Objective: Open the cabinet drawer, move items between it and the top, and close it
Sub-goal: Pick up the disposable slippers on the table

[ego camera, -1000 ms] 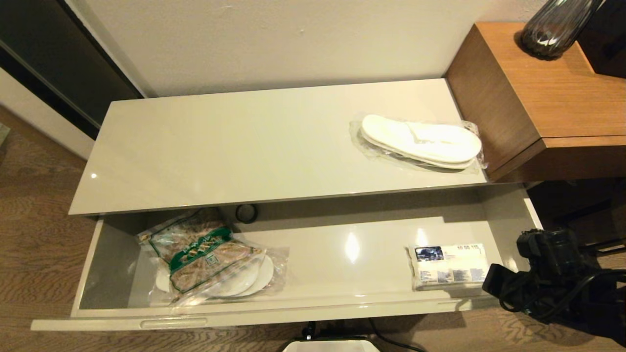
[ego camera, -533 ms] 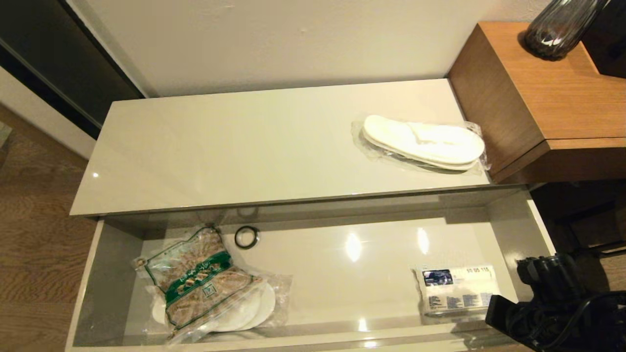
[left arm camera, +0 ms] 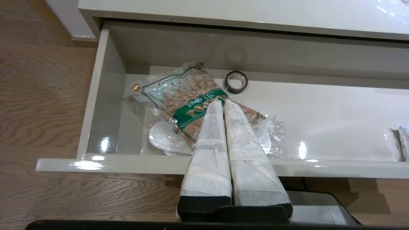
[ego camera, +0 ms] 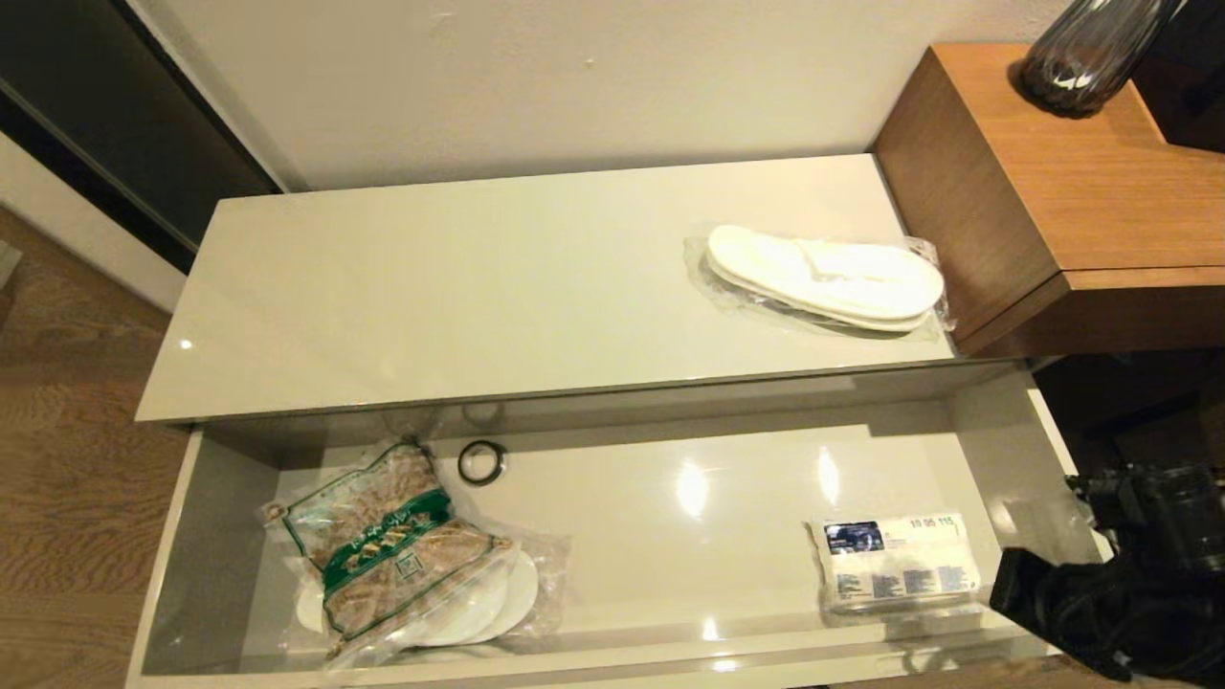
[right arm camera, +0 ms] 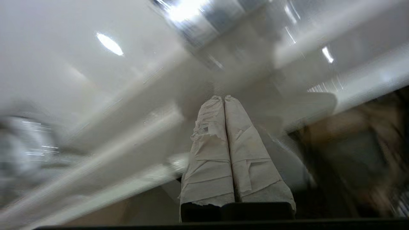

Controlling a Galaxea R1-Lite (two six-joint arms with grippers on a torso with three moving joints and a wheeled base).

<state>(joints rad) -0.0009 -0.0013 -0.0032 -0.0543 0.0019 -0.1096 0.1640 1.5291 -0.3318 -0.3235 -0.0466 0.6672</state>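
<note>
**Drawer stands open, both grippers closed and empty**

The long, shallow, glossy beige-grey cabinet drawer (ego camera: 995,450) is pulled out and fills the lower half of the head view. In its lower right lies a flat white rectangular packet with a dark blue label (ego camera: 898,563). At lower left a clear bag with a green label and brown contents (ego camera: 388,555) lies over white slippers in clear wrap (ego camera: 498,598), and a small black ring (ego camera: 481,462) sits near the drawer's back wall, just above the bag.

On the long glossy cream-beige cabinet top (ego camera: 459,287), at right of centre, rests another pair of flat white slippers in clear plastic wrap (ego camera: 825,277), just beside the taller brown wood-grain block (ego camera: 1072,191) at upper right.

The right arm (ego camera: 1120,574) shows as a black mass at the lower right edge, beside the drawer's right end. The right gripper (right arm camera: 224,99) has its cloth-wrapped fingers pressed together, holding nothing; its surroundings are blurred. The left gripper (left arm camera: 222,103) is likewise closed and empty, pointing toward the green-labelled bag.
</note>
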